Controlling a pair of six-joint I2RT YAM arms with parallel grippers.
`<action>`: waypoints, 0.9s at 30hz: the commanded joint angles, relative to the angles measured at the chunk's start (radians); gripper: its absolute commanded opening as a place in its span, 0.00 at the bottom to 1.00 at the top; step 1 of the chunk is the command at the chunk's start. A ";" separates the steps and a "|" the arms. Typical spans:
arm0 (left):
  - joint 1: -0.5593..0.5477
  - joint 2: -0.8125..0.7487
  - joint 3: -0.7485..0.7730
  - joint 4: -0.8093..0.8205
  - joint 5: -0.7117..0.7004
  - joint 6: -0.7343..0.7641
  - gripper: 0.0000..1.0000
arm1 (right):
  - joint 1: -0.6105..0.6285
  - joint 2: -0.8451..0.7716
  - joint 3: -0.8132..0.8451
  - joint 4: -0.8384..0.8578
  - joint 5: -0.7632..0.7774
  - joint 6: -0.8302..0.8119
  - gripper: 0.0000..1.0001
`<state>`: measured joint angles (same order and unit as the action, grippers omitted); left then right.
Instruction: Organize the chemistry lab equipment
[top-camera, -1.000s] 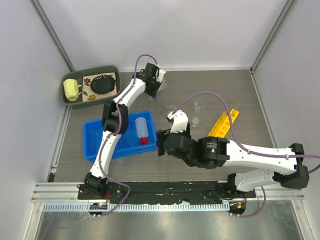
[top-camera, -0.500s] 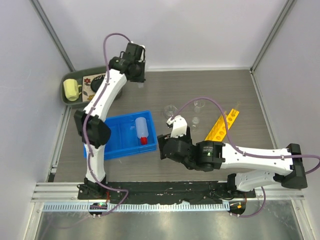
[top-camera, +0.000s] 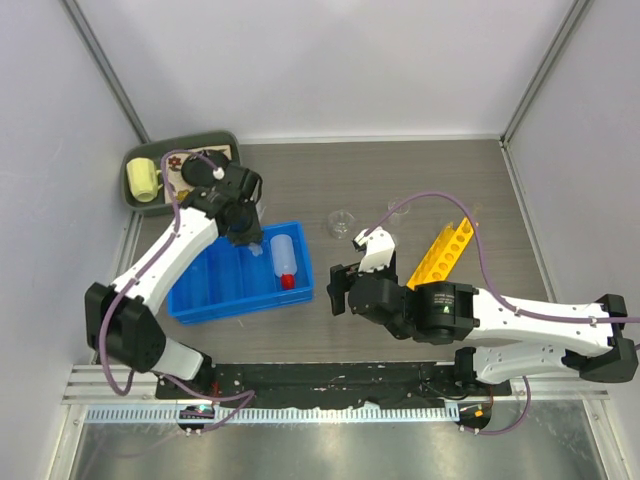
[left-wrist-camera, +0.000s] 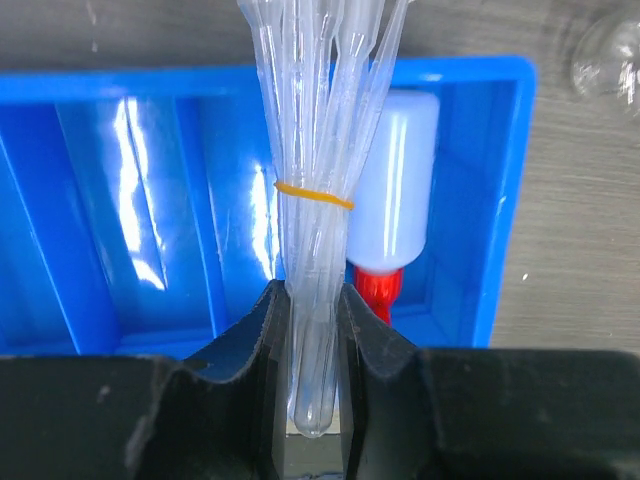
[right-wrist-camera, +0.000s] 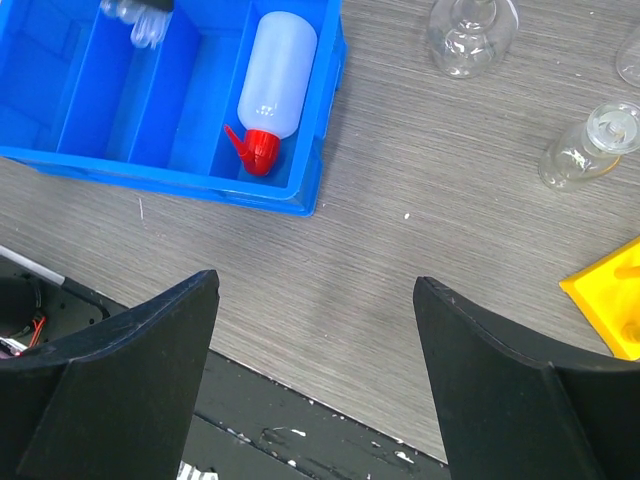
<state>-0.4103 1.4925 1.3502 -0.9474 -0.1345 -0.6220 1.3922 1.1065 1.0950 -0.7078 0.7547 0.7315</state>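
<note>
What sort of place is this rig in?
Likely a walled tabletop robot cell staged as a chemistry bench: a white squeeze bottle with red cap in a blue plastic divided bin, small clear glass beakers on the table, and a rubber-banded bundle of clear pipettes.

**Hidden, cropped and blurred parts**

Left wrist view: upper ends of the bundle of thin clear plastic pipettes cropped by the top edge; lower end sunk between the jaws of the left gripper. Behind the bundle, white plastic squeeze bottle with red cap, partly covered. Small clear glass beaker blurred, cropped at the corner. Right wrist view: blue plastic compartment tray cropped top and left; only a corner of the long yellow rack in view. Overhead: rack's near end hidden under the right arm.
</note>
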 joint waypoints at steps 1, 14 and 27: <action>-0.005 -0.147 -0.118 0.082 -0.027 -0.106 0.00 | 0.001 -0.028 0.037 0.010 -0.009 0.016 0.84; -0.015 -0.236 -0.384 0.219 -0.024 -0.143 0.00 | 0.054 0.027 0.022 0.021 -0.015 0.085 0.83; -0.018 -0.257 -0.517 0.326 -0.017 -0.199 0.00 | 0.071 0.056 0.003 0.021 -0.003 0.117 0.83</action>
<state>-0.4236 1.2903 0.8806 -0.6617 -0.1410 -0.7803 1.4559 1.1503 1.0954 -0.7078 0.7235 0.8219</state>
